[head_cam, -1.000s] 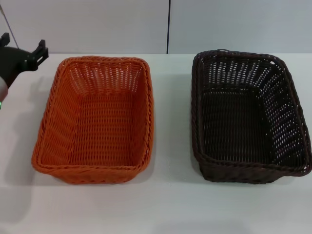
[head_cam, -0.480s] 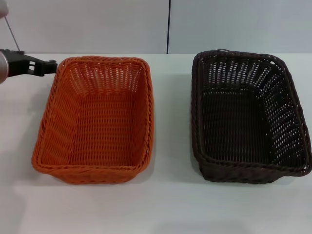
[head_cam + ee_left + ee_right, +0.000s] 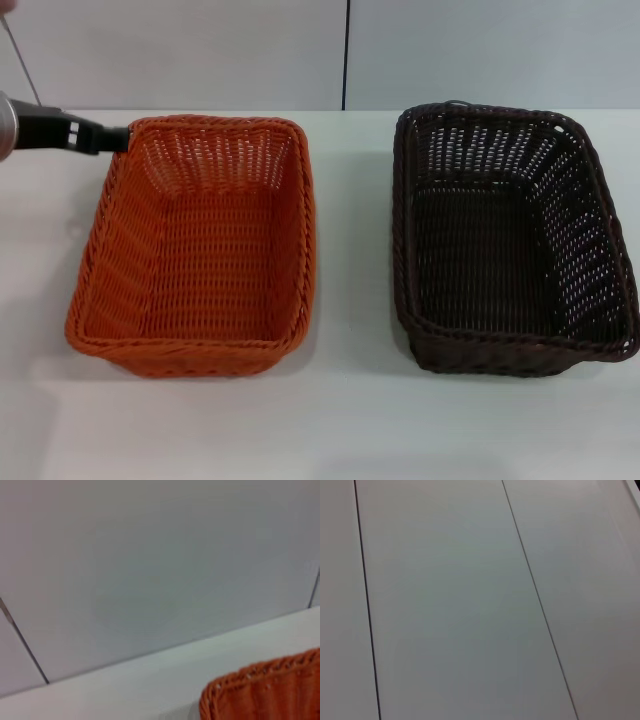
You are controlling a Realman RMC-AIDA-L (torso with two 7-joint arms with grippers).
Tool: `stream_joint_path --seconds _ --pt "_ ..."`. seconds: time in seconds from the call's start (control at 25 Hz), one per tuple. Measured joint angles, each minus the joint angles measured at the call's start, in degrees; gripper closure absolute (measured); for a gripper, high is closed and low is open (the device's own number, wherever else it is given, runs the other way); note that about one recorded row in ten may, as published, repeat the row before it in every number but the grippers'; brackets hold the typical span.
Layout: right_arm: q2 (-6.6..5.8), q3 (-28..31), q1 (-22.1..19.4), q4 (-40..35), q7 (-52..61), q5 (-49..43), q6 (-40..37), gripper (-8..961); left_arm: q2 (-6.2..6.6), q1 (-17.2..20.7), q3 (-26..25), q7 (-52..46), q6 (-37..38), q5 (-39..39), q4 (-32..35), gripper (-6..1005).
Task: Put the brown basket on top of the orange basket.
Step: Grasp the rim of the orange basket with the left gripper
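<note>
The orange basket (image 3: 195,245) stands on the left half of the white table, open side up and empty. The brown basket (image 3: 505,240) stands to its right, also upright and empty, with a gap of bare table between them. My left gripper (image 3: 112,137) comes in from the left edge of the head view and its tip is at the orange basket's far left corner, at rim height. That corner of the orange basket also shows in the left wrist view (image 3: 265,690). The right gripper is out of view.
The white table (image 3: 350,300) runs back to a grey panelled wall (image 3: 200,50) just behind both baskets. The right wrist view shows only wall panels (image 3: 470,605).
My left gripper has moved right, from well left of the orange basket to its far left corner. Both baskets have stayed put.
</note>
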Motion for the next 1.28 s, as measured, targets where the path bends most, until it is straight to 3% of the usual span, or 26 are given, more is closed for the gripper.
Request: stream_joint_path --seconds 0.4,0.72,0.8,0.96,1.28 --pt "-0.07 -0.1 -0.3 0.3 0.0 0.0 -0.4 165 -0.08 -2.0 0.6 -0.1 -6.6 1.9 -2.8 139" --pt "-0.18 -1.0 -0.5 0.6 0.0 0.0 -0.4 165 -0.03 -3.8 0.8 0.0 -6.4 2.4 -8.1 155" --pt "-0.18 -1.3 -0.5 0.6 0.0 0.0 -0.4 166 0.0 -5.8 0.6 0.1 -5.0 3.0 -14.2 159" --pt "-0.18 -1.7 -0.8 0.6 0.0 0.0 -0.4 166 0.01 -7.3 0.2 0.1 -3.7 3.4 -18.2 168" --pt "-0.18 -2.5 -0.9 0.6 0.0 0.0 -0.4 166 -0.16 -9.4 0.1 0.1 -3.2 5.0 -22.2 184"
